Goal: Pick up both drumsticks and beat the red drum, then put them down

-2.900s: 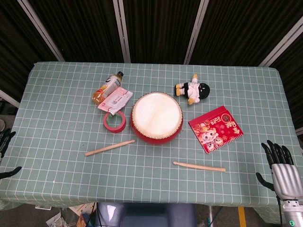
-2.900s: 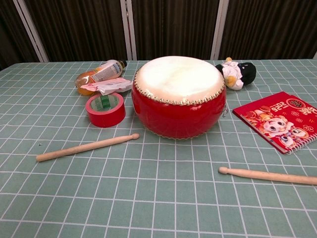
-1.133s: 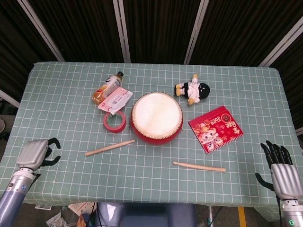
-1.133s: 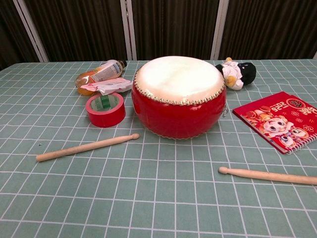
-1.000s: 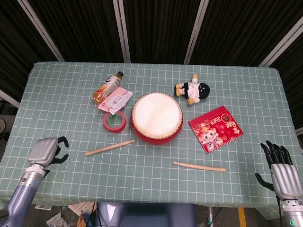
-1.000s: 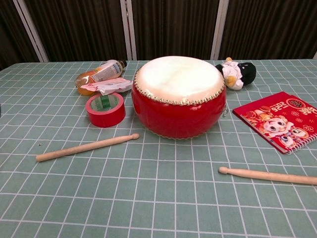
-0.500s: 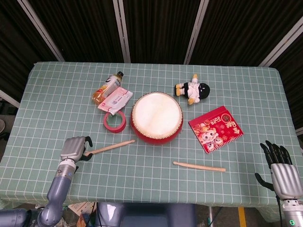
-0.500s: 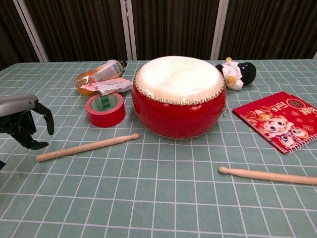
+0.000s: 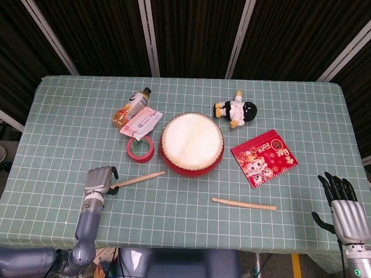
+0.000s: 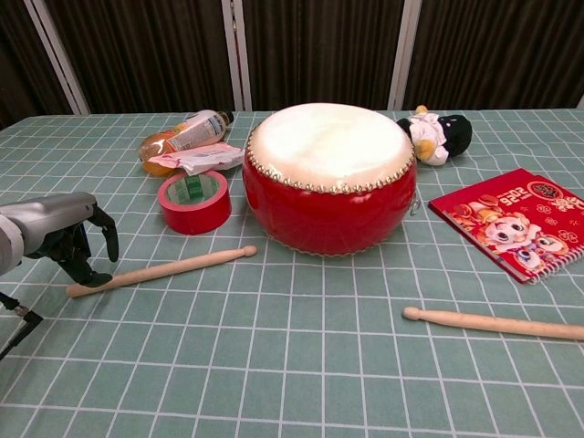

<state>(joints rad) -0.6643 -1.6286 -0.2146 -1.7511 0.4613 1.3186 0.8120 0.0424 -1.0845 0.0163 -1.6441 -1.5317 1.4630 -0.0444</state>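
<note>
2 hands [image 9: 98, 180] [image 9: 346, 209] hold nothing, fingers apart, over the green checked tablecloth [image 9: 58, 127] before dark slatted walls [image 9: 191, 35].

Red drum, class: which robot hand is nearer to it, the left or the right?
Left. The left robot hand is at the butt end of the left drumstick, front-left of the red drum. The right robot hand sits over the table's front-right corner, much farther away.

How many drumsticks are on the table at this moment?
2. One drumstick lies left of the red drum, its butt end at the left hand; the other drumstick lies front-right of the drum, untouched.
</note>
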